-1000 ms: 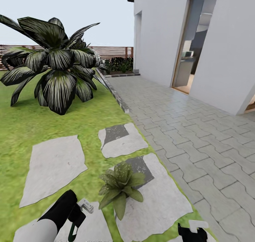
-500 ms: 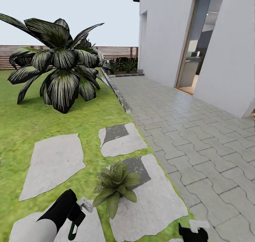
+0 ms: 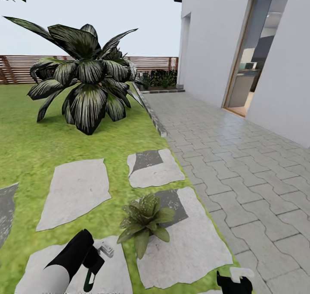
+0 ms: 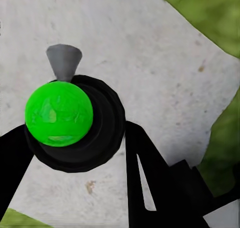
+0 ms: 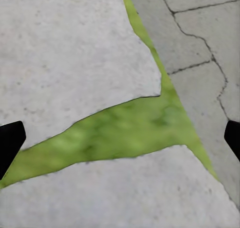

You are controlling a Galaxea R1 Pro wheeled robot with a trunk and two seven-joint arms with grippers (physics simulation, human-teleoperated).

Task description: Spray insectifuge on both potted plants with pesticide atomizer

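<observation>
Big dark striped-leaf bush (image 3: 88, 85) looms on the lawn, white house wall (image 3: 206, 44) with an open doorway (image 3: 252, 65) alongside, grey paved path (image 3: 241, 164) running past it.

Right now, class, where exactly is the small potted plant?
In the head view the potted plant sits low and centre, at the lawn-side edge of the large stepping stone, just right of the left end effector holding the pesticide atomizer.

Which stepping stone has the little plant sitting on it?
The big pale stepping stone beside the paved path, with the dark patch. The potted plant sits at its near-left edge; the other stones are bare.
</observation>
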